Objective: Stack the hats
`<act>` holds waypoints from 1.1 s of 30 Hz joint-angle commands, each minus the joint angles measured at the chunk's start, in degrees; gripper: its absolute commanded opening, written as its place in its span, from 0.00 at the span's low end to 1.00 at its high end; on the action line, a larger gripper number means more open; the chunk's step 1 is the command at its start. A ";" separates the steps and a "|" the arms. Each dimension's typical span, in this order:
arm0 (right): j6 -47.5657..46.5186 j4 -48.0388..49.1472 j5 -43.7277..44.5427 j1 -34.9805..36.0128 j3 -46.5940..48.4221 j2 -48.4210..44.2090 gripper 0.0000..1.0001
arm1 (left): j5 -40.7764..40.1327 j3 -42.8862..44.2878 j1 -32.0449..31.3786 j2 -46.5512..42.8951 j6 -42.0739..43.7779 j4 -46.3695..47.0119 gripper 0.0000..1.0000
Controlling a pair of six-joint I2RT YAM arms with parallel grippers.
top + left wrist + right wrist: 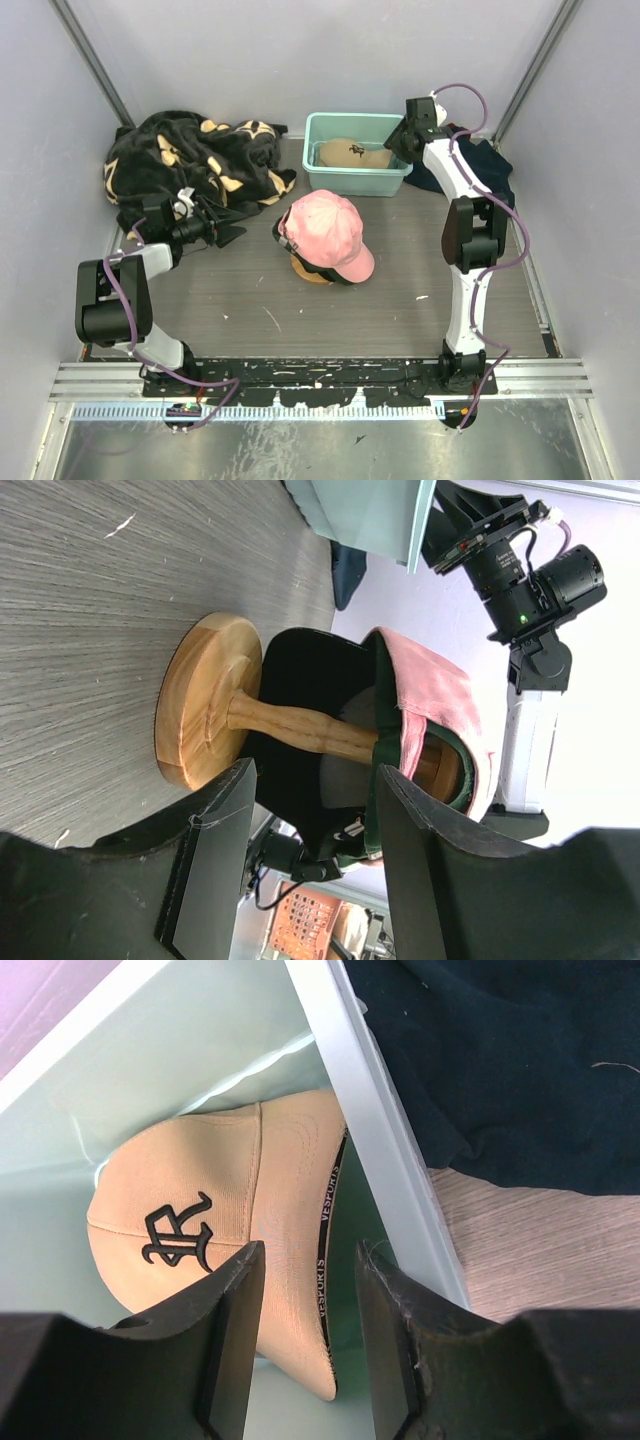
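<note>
Pickup of tan hat (200, 1180) pending: right gripper (308, 1260), jaws apart, over it in upper-centre bin (355, 118); nxt: lower & pinch brim.

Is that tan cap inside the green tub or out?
Inside: the tan fabric cap lies between the walls of the pale green plastic tub.
</note>
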 commanded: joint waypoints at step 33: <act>0.93 4.33 -2.86 0.49 1.71 -0.26 0.01 | 1.21 2.60 0.33 1.44 0.98 -0.58 0.58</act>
